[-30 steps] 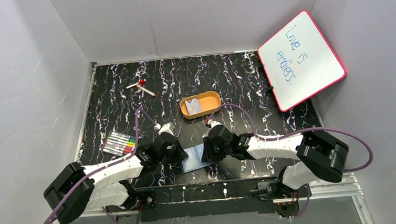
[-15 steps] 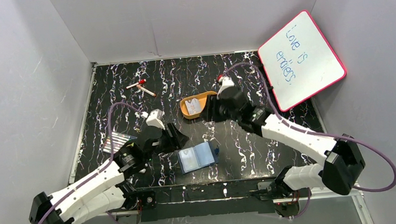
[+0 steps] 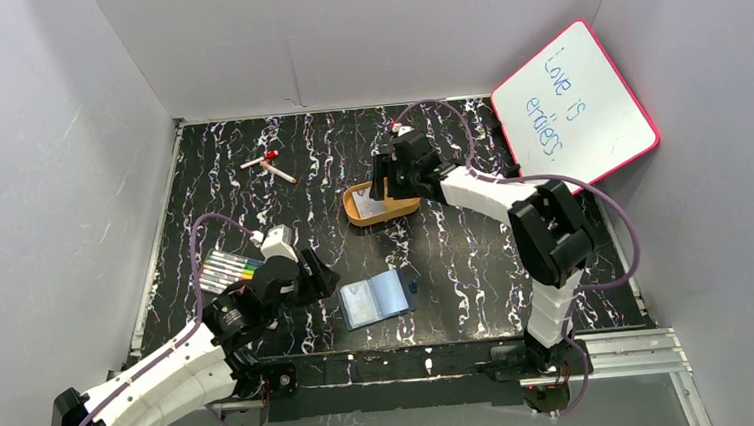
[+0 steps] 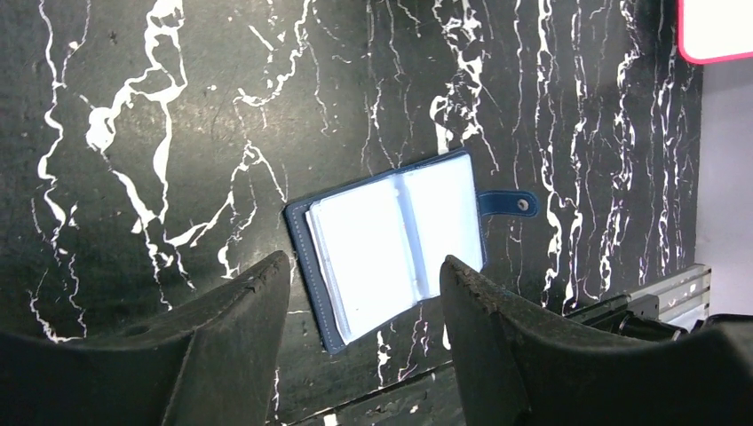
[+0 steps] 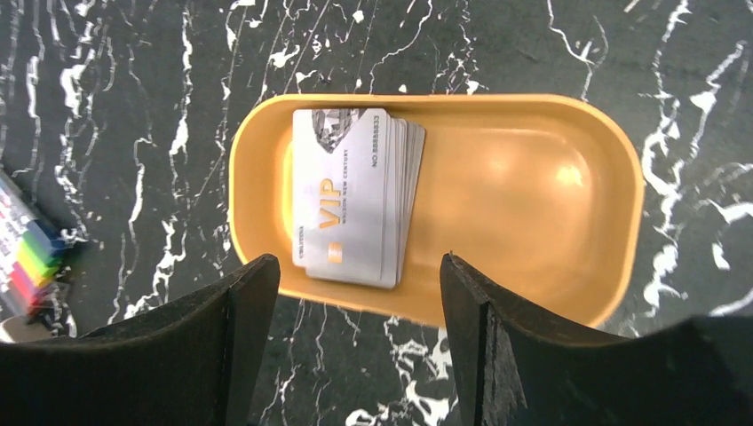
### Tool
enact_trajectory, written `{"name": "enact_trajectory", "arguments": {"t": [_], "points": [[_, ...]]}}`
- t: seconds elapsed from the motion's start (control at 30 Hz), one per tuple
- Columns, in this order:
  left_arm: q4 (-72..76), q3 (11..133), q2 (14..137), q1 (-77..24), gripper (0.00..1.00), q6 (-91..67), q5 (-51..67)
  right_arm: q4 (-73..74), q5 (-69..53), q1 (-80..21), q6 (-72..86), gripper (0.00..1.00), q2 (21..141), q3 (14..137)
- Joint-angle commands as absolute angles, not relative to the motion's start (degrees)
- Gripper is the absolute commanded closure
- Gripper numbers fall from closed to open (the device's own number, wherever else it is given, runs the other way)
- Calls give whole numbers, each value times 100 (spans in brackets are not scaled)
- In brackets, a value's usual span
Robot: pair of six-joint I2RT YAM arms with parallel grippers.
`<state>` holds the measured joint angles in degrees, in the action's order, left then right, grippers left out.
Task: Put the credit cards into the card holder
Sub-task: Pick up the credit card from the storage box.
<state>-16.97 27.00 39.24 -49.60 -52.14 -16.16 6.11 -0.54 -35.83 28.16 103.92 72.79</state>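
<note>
Only right wrist reads VIP on credit cards (image 5: 355, 195) | left claw (image 4: 364, 264), right claw (image 5: 357, 262) spread

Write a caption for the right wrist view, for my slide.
Right gripper, jaws open, hovers over the stack of credit cards at one end of the orange tray.

Your left arm (image 3: 177, 352) lies low, reaching forward and inward from its base, its left gripper (image 4: 362, 266) facing down with jaws spread wide and empty, while your right arm (image 3: 545, 231) stretches far forward, elbow bent leftward, its right gripper (image 5: 357, 264) likewise gaping, holding nothing.
</note>
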Motion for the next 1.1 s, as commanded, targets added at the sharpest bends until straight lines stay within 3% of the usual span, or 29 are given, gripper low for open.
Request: {"name": "enact_trajectory", "arguments": {"t": [0.0,0.6,0.87,1.07], "points": [[-1938,2597,3730,-4939,40,-5477,-1872,396,-288,-3585,2546,26,10773,7951],[-1934,2654,3987,-4940,40,-5464,-1890,642,-175,-3585,2228,28,11731,8335],[-1906,2661,4000,-4939,40,-5414,-1950,652,-107,-3573,2234,38,11772,8212],[-1875,2697,4043,-4940,40,-5363,-1951,511,-106,-3491,2305,56,11593,7992]]}}
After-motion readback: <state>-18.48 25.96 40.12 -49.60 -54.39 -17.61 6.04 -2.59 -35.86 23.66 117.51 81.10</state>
